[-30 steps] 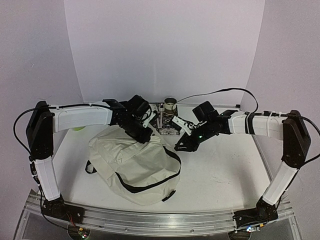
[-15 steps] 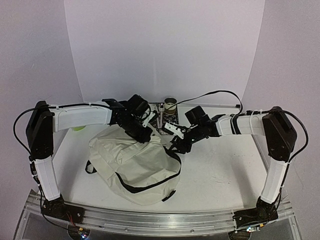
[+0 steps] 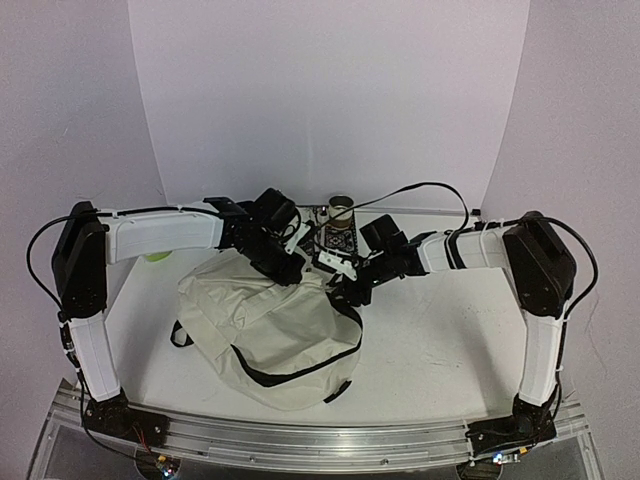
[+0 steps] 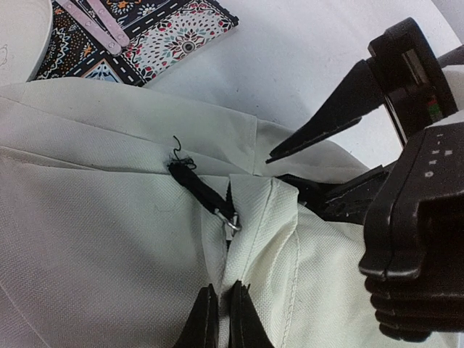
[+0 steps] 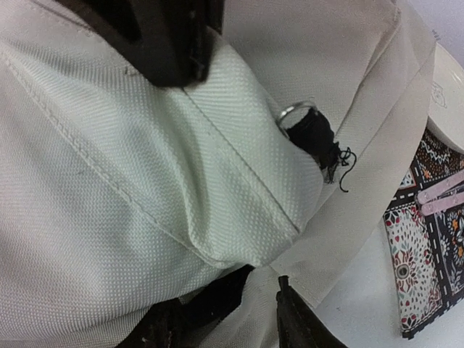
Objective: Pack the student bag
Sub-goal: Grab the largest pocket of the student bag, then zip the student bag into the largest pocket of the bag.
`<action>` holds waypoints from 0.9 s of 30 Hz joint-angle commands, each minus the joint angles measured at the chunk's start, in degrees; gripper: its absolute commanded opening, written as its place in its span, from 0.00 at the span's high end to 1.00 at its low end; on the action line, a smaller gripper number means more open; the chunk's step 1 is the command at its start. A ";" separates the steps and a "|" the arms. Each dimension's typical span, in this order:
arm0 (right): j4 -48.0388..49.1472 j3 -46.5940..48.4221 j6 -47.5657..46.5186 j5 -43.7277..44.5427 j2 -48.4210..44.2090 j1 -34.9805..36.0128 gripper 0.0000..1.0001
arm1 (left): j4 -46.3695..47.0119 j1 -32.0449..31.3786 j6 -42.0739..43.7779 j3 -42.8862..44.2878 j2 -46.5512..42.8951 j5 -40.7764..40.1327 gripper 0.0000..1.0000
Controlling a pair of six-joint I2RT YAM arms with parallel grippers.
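**Item:** student bag. Cream fabric with black trim and straps. It lies slumped on the white table, left of centre, its top end toward the back wall. Its place and shape are unchanged from a second ago.

**Fitting:** zip pull. Black, with a metal ring and a loose thread at its end. It lies on the bag's upper seam, between the two grippers.

**Left gripper**: at the bag's top edge. The jaws are closed to a sliver and pinch a raised ridge of the cream fabric just below the zip pull. Hold and place match the earlier frames.

**Right gripper**: at the bag's upper right corner. The jaws stand part open with a fold of the bag between the fingers, not clamped. A second ago this gripper stood over bare table to the right of the bag, apart from it. It has since travelled left to the bag's edge. The elbow of the right arm has swung inward from the table's right side.

**Left arm**: stretched across from the left, unmoved.

**Surroundings:**
- Patterned case: dark with a mosaic print, flat on the table just behind the bag. Two pink strips rest on it.
- Cylindrical container: open-topped, behind the case.
- Green object: mostly hidden behind the left arm, so its kind cannot be told.
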 commanded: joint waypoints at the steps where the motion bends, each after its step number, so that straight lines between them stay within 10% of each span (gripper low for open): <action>1: -0.24 2.12 -2.23 -4.14 0.49 0.46 0.65 | 0.94 -0.07 -0.38 0.83 -1.97 1.90 1.00; 7: -1.63 1.57 -2.99 -5.90 -0.77 0.44 1.00 | 0.96 -0.11 -0.29 0.65 -2.04 1.35 1.00; 27: -9.10 -19.17 4.57 -1.14 -26.01 4.96 1.00 | 0.95 1.36 -3.10 -0.77 -0.91 -3.17 1.00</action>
